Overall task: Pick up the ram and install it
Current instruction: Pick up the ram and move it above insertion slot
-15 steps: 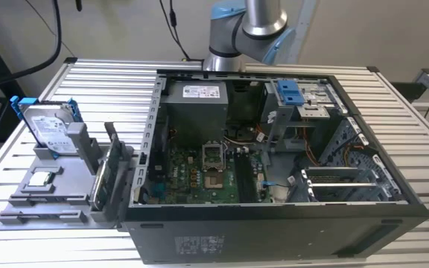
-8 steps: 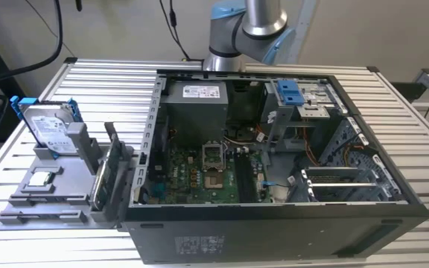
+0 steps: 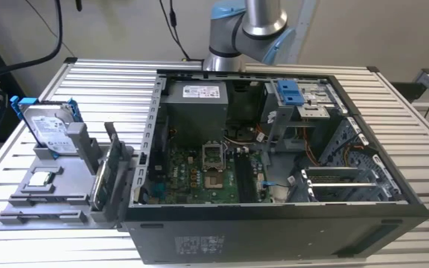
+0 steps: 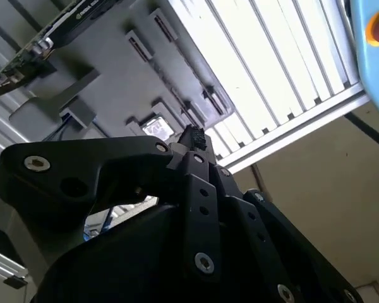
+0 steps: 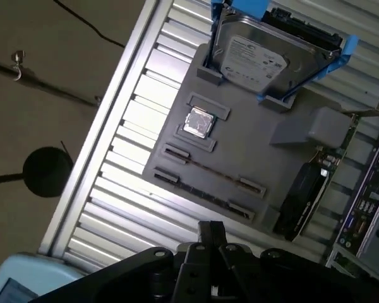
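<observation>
The ram point(image 5: 208, 170) is a thin dark strip standing on edge in a slot of the grey holder tray point(image 5: 240, 126), between two small end clips. My gripper point(image 5: 211, 231) hangs above the slatted table just off the tray's edge, apart from the ram. Its black fingertips sit pressed together with nothing between them. In the second wrist view the gripper point(image 4: 192, 136) points toward the same tray. The open computer case point(image 3: 274, 234) lies on the table, its green motherboard point(image 3: 199, 173) facing up with long dark slots point(image 3: 244, 173) beside the processor socket.
On the tray point(image 3: 58, 178) stand a silver hard drive in blue brackets point(image 3: 49, 125), a small square chip point(image 3: 42, 178) and a dark card on edge point(image 3: 110, 173). The arm point(image 3: 248, 25) rises behind the case. The slatted table point(image 3: 103, 89) extends around both.
</observation>
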Motion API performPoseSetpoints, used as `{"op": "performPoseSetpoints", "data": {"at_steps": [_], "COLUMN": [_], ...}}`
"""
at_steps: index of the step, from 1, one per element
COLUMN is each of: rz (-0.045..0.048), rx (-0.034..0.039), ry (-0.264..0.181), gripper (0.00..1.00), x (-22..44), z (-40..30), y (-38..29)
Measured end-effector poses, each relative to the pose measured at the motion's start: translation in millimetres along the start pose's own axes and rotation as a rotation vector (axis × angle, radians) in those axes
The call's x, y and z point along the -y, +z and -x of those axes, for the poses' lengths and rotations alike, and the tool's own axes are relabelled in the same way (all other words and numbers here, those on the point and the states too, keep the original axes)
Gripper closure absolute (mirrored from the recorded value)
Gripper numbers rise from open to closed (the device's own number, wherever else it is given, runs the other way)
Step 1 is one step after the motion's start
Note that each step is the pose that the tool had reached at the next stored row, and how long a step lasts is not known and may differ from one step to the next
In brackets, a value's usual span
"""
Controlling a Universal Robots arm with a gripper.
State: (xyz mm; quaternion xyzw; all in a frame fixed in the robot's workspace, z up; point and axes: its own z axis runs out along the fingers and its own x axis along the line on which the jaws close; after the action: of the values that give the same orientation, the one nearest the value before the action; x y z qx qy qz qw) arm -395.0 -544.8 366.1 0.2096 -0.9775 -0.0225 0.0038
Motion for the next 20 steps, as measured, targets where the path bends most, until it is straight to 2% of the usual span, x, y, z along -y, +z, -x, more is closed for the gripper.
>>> {"op": "performPoseSetpoints", "data": {"at_steps": [9,20], "rz": [-0.0003,-0.0024], "rx": [-0.0046,-0.0069], "ry": [-0.129,-0.283], "gripper": [0.89,0.89], "x": [0.1,0.1], "z": [0.0,0.0], "y": [0.4,1.0]}}
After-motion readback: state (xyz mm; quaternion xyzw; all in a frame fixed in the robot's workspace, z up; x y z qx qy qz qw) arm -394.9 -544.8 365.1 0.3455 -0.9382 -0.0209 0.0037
